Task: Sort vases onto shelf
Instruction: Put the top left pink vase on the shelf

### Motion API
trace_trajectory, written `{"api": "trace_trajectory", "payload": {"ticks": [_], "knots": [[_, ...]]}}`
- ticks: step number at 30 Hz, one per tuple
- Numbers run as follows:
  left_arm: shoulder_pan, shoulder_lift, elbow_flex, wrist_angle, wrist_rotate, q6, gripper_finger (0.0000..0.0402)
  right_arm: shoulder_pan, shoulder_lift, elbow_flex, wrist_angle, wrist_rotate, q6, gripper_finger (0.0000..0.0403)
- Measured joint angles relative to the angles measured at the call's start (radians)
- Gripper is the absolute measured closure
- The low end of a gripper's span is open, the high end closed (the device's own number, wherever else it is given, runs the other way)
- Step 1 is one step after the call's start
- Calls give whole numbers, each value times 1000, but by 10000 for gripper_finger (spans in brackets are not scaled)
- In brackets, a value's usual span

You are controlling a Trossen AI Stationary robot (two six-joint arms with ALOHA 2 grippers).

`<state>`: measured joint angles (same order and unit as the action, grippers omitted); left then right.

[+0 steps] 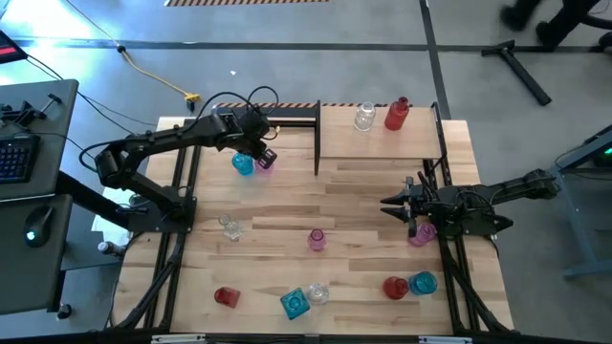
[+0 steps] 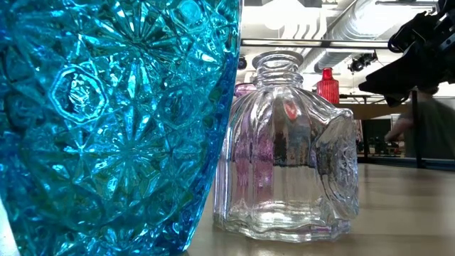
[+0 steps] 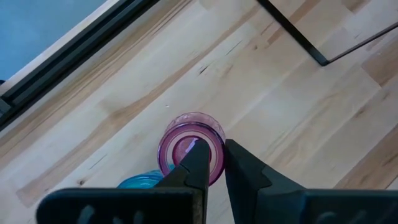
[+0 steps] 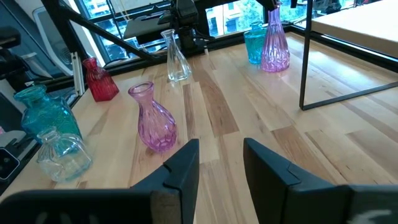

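A pink vase (image 1: 265, 161) stands upright on the table just left of the shelf (image 1: 378, 143), with a teal vase (image 1: 243, 164) beside it. My left gripper (image 3: 216, 146) is over the pink vase's mouth, shut on its rim. A clear vase (image 1: 364, 117) and a red vase (image 1: 397, 113) stand on the shelf. My right gripper (image 4: 221, 149) waits open at the table's right side (image 1: 397, 204), holding nothing. My left gripper has the pink vase by the rim of its mouth (image 3: 219, 155). One finger (image 3: 196, 158) reaches into the opening and the other (image 3: 245, 168) stays outside, with the rim wall between them. The fingers come from above, slanting down. The vase stands upright on the table.
Several loose vases stand on the table: clear (image 1: 229, 227), pink (image 1: 316, 239), red (image 1: 226, 297), teal (image 1: 295, 303), clear (image 1: 318, 292), red (image 1: 394, 287), teal (image 1: 423, 283), and pink (image 1: 422, 232) under the right arm. A black shelf post (image 1: 316, 143) stands close to the held vase.
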<state>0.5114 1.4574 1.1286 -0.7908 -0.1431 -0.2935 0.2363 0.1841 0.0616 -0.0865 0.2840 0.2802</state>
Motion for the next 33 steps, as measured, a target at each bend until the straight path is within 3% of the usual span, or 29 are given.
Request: {"api": "trace_trajectory", "payload": {"ticks": [33], "knots": [[1,-27,-4,-8,-5,19,387,0,0,0,0,0,0,295]]}}
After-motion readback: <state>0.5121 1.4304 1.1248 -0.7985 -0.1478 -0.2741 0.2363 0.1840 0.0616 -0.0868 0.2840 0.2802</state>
